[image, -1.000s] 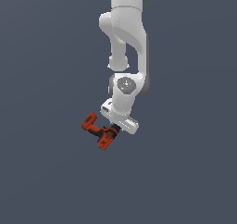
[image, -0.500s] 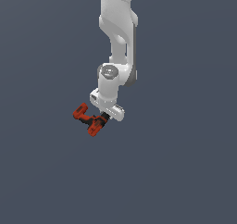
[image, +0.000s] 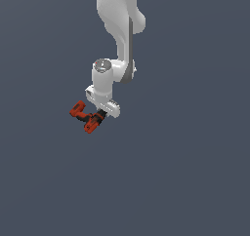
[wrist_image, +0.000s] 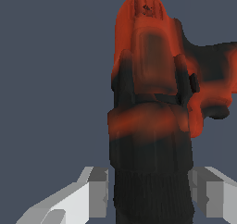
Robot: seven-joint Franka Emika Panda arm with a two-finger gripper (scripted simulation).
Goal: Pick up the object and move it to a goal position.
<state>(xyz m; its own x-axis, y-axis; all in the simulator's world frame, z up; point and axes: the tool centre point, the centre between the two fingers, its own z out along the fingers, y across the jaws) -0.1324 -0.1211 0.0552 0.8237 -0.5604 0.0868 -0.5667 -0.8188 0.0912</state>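
Drill point(wrist_image: 150, 107) between fingers point(wrist_image: 95, 190)

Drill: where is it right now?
In the exterior view the drill hangs just under the white hand, left of centre, clamped between the gripper fingers, sticking out toward that view's left.

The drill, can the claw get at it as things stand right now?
Yes, it seems so. The claw already looks closed on the drill, whose dark end sits between its fingers in the wrist view, with nothing in between.
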